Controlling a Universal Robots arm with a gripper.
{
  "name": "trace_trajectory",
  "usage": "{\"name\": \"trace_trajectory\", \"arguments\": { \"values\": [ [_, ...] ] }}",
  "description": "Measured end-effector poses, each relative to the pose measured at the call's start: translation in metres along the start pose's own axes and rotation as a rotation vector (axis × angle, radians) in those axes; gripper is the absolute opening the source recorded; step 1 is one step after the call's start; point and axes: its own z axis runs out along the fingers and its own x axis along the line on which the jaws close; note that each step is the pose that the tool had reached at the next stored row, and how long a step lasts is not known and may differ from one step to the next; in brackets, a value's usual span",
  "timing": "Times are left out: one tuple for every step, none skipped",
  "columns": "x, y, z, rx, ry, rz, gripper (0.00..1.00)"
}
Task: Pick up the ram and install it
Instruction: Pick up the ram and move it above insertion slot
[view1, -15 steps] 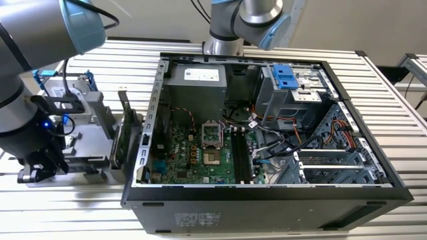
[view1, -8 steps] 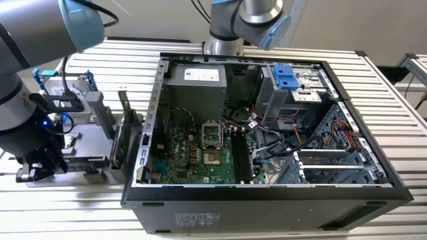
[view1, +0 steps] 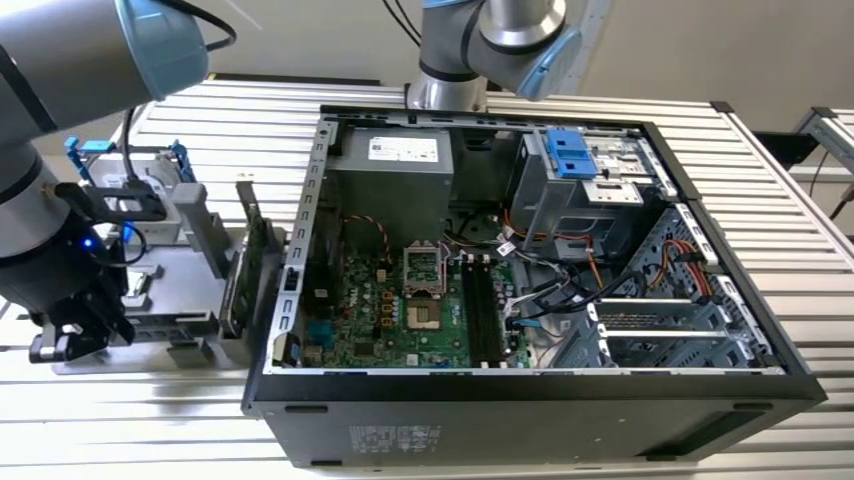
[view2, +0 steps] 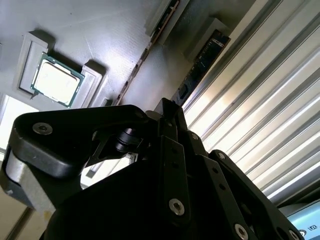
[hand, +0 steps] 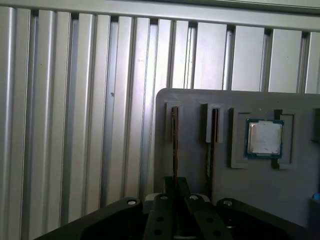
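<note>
**Ribbed metal table (view1: 240, 130), and the ram (hand: 175, 145) waiting on its edge**

Ribbed metal ran under everything. On it, at the exterior view's left of the open computer case (view1: 534, 400), sat the grey holder (view1: 160, 262) where I was working. My pincer (view1: 80, 335) hung low at that holder, well apart from the case.

In both wrist views the ram (view2: 202, 62) stood on its long edge in a narrow slot at the holder's margin, on the side next to bare table. My pincer was lined up along its length, at its middle. Whether the pincer was apart or clamped on the stick I could not tell, because its own body hid the meeting place.

A second stick (hand: 214, 130) stood in the neighbouring slot, just beside. A processor (hand: 264, 137) lay flat in a square recess farther in. I judged that the slots kept each stick upright so its top edge was offered for a grip from above.

The case lay on its side with the panel off, I supposed so that the memory slots (view1: 483, 310) on the board faced upward. Those looked unfilled, so the installing was not yet done.
</note>
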Motion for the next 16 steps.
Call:
{"name": "trace_trajectory", "arguments": {
  "values": [
    [0.0000, 0.0000, -0.0002, 0.0000, 0.0000, 0.000, 0.00],
    [0.0000, 0.0000, -0.0004, -0.0001, 0.0000, 0.000, 0.00],
    [0.0000, 0.0000, -0.0006, -0.0001, 0.0000, 0.000, 0.00],
    [0.0000, 0.0000, -0.0007, 0.0000, 0.0000, 0.000, 0.00],
    [0.0000, 0.0000, -0.0009, 0.0000, 0.0000, 0.000, 0.00],
    [0.0000, 0.0000, -0.0012, -0.0001, 0.0001, 0.000, 0.00],
    [0.0000, 0.0000, -0.0014, -0.0001, 0.0001, 0.000, 0.00],
    [0.0000, 0.0001, -0.0018, -0.0002, 0.0002, 0.000, 0.00],
    [0.0000, 0.0001, -0.0023, -0.0002, 0.0002, 0.000, 0.00],
    [0.0000, 0.0001, -0.0027, -0.0002, 0.0002, 0.001, 0.00],
    [0.0000, 0.0001, -0.0031, -0.0001, 0.0001, 0.001, 0.00],
    [-0.0001, 0.0001, -0.0035, -0.0001, 0.0000, 0.002, 0.00],
    [-0.0001, 0.0001, -0.0038, 0.0000, 0.0000, 0.002, 0.00],
    [-0.0001, 0.0001, -0.0040, 0.0000, 0.0000, 0.003, 0.00],
    [-0.0001, 0.0001, -0.0044, 0.0000, 0.0000, 0.003, 0.00],
    [-0.0001, 0.0002, -0.0047, -0.0001, 0.0000, 0.003, 0.00]
  ]
}}
